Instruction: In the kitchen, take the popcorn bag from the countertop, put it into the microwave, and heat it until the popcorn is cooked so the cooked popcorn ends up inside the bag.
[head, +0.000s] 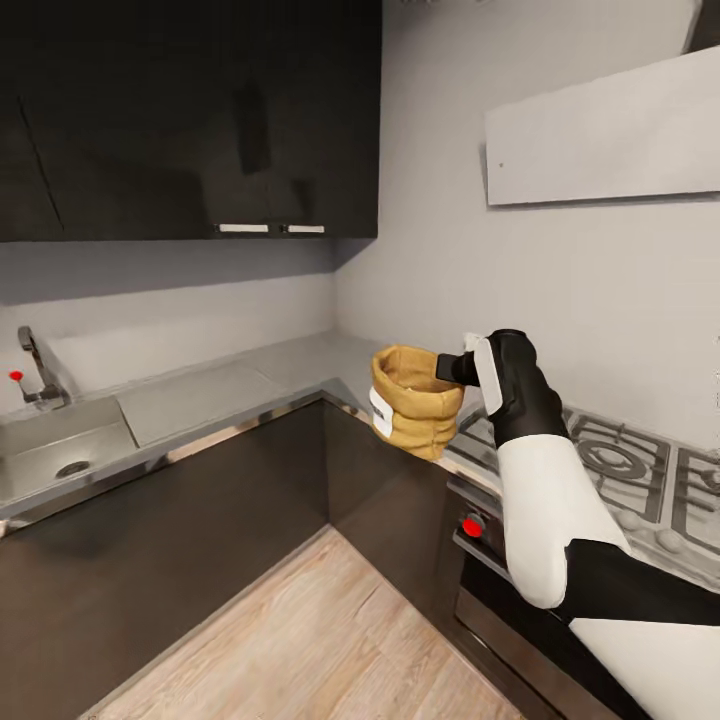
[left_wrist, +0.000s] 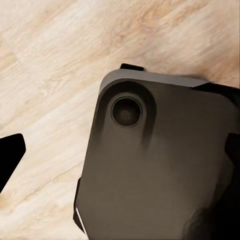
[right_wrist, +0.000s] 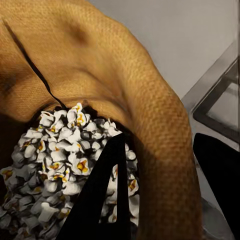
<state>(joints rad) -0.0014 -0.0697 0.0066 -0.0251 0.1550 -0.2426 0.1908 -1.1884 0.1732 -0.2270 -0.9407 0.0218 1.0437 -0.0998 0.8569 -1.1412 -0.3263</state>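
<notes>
The right gripper (head: 452, 368) has its jaws pinched over the popcorn bag's (head: 415, 405) rim above the worktop (head: 230, 390); the left's jaws can't be made out.

Dark robot base (left_wrist: 160, 170) over plank floor (left_wrist: 55, 55)

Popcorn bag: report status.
Right end effector shut on popcorn bag rim, one finger inside. Bag lifted by countertop corner, popcorn visible inside. Left end effector over floor.

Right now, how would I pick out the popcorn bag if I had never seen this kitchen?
Find the grey metal countertop where it turns the corner beside the stove. At that corner's front edge the right gripper clamps the rim of the popcorn bag. It is the sole mustard-tan crumpled sack, white-labelled, with white popcorn inside.
</notes>
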